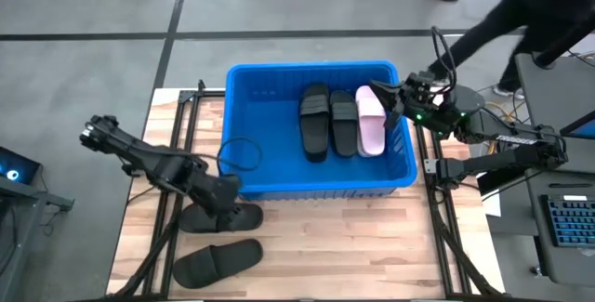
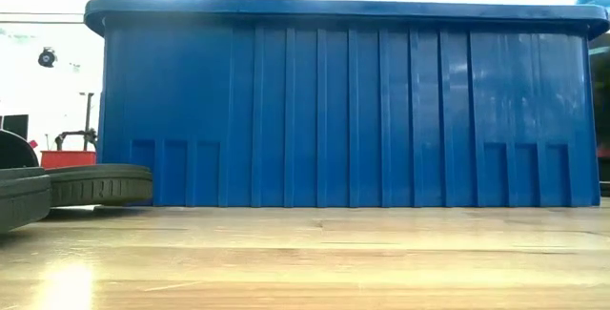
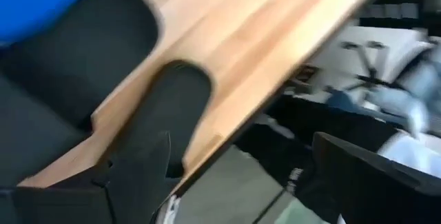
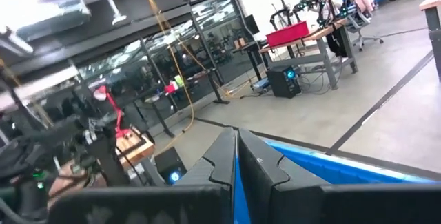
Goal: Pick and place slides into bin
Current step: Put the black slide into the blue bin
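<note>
Two black slides [image 1: 217, 261] lie on the table at lower left of the high view. Over the upper one [image 1: 223, 216] sits the left gripper [image 1: 223, 193], spread wide; closing on the lower one looks next. Inside the bin [image 1: 260, 121] lie two black slides [image 1: 328, 121] and a pink one [image 1: 370, 121]. At its upper-right rim, the right gripper [image 4: 236, 156] is pinched together, empty.
</note>
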